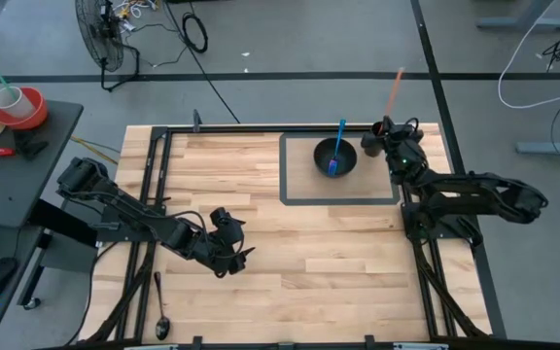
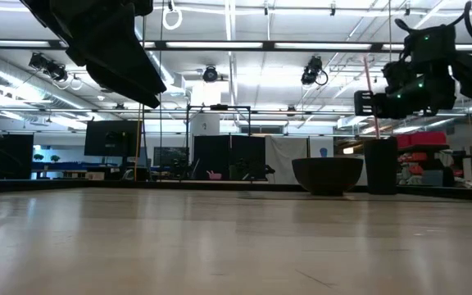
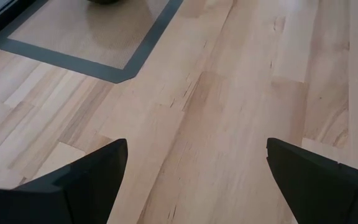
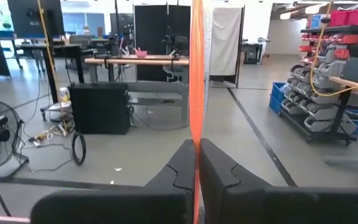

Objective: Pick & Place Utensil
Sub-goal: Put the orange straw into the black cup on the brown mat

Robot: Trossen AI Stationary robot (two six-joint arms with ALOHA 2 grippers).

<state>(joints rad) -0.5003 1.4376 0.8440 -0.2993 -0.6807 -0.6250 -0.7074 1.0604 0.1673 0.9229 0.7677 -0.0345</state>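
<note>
Right jaws pinch orange utensil (image 4: 197, 74).

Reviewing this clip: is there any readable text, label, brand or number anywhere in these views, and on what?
None can be read.
The bowl, the blue utensil in it, the orange utensil and the table show no print.
Red bins and screens in the room: too small or blurred to tell.

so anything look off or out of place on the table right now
One thing: a dark spoon lies alone at the table's near left edge, far from the bowl holding the blue utensil. Nothing looks spilled or damaged.
</note>
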